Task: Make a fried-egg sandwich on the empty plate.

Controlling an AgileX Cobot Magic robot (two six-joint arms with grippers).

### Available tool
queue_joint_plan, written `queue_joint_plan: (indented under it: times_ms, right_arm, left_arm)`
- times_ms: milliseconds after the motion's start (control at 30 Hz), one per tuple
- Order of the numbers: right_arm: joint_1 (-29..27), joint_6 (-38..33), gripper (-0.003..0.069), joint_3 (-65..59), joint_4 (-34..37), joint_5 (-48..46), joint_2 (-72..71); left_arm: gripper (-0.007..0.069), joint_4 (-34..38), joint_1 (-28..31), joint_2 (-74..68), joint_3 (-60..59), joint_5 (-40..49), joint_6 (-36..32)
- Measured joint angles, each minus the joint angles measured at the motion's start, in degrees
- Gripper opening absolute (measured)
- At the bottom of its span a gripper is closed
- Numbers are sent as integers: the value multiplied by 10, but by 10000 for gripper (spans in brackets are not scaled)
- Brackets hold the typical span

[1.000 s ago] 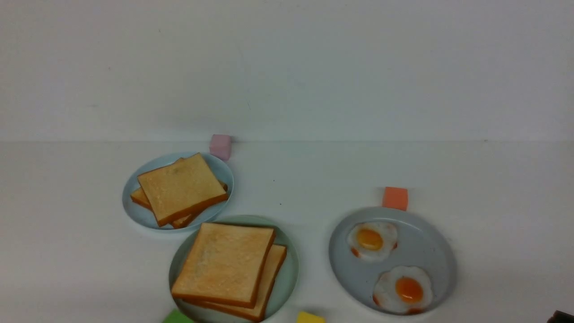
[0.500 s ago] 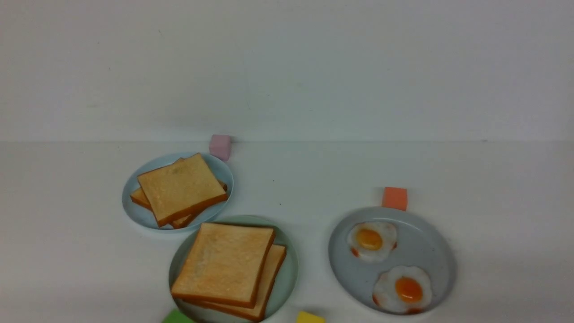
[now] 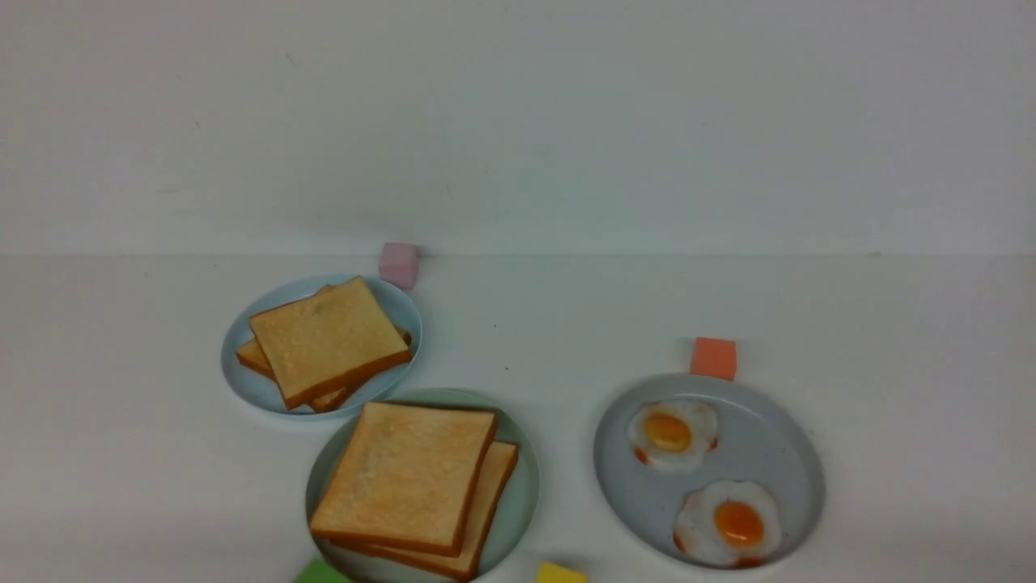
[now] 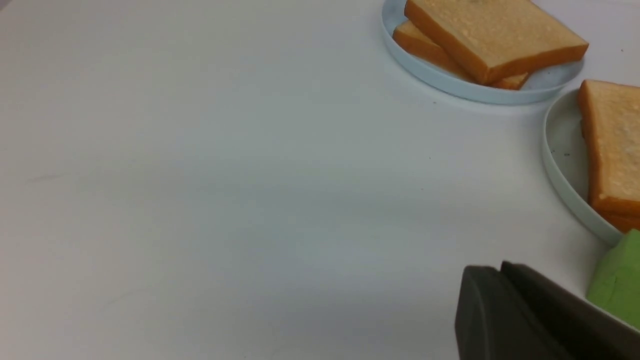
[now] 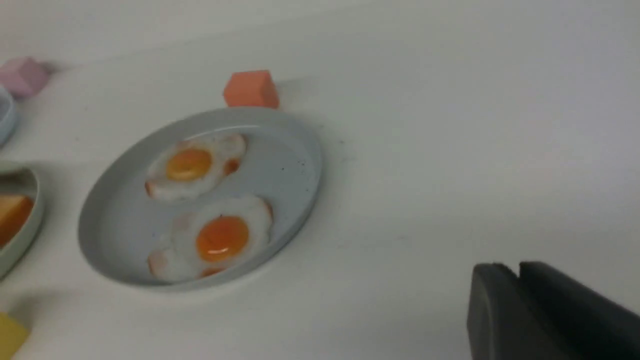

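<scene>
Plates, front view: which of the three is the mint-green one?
The mint-green plate is the near middle one, holding two large stacked toast slices. The light-blue plate behind it is smaller; the grey-blue plate, on the right, holds two fried eggs.

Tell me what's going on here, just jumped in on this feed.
Nothing is being handled. Both arms sit pulled back off the food, the left gripper and right gripper shut and empty over bare table. On the mint-green plate two toast slices are stacked; no egg shows between them from here. The light-blue plate holds more toast, and the grey-blue plate holds two fried eggs.
</scene>
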State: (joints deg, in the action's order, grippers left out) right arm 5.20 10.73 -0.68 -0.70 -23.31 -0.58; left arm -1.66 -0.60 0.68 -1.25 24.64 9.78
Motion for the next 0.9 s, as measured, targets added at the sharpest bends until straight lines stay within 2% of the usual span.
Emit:
queue_joint_plan:
  times_ms: [67, 200, 900]
  right_arm:
    - [0, -52, 90, -1, 16, 4, 0]
    - [0, -82, 97, -2, 21, 6, 0]
    - [-13, -79, 120, -2, 23, 8, 0]
  left_arm:
    - [38, 0, 0, 0, 0, 0, 0]
    - [38, 0, 0, 0, 0, 0, 0]
    - [48, 0, 0, 0, 0, 0, 0]
